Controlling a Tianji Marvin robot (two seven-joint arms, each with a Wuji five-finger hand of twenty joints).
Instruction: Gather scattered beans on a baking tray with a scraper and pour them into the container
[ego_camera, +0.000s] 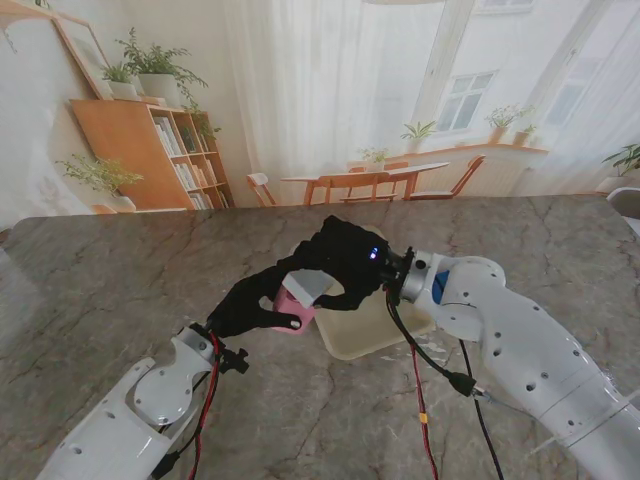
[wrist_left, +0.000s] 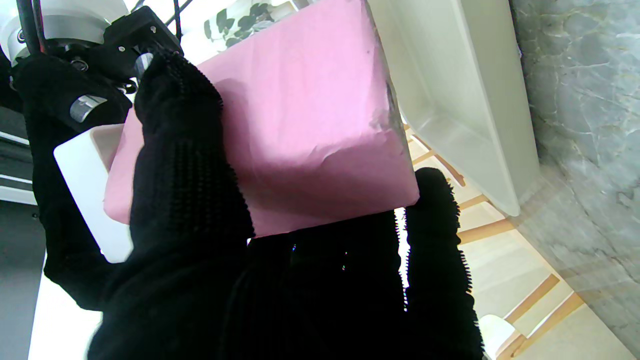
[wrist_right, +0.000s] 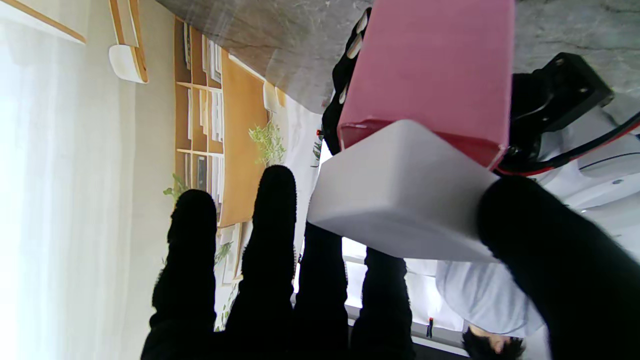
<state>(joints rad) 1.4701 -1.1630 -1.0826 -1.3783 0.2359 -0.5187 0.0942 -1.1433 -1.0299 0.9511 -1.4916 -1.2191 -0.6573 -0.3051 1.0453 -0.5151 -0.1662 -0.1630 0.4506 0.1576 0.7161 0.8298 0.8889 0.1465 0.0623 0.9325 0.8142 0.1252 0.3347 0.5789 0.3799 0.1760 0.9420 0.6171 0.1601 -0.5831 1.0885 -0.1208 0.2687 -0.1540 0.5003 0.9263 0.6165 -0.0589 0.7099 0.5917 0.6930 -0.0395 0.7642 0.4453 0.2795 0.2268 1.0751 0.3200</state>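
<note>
Left hand (ego_camera: 250, 298) grips container (ego_camera: 292, 305) (beside tray (ego_camera: 365, 335))

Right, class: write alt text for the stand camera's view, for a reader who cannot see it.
Two black-gloved robot hands meet over a marble table: the left hand grips a pink container, the right hand holds a white scraper at it. A cream tray lies just to the right of the container.

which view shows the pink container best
The left wrist view: the pink container fills the frame, gripped by the left hand beside the baking tray. The right wrist view shows one pink side behind the white scraper in the right hand. The stand view shows only a sliver between both hands.
</note>
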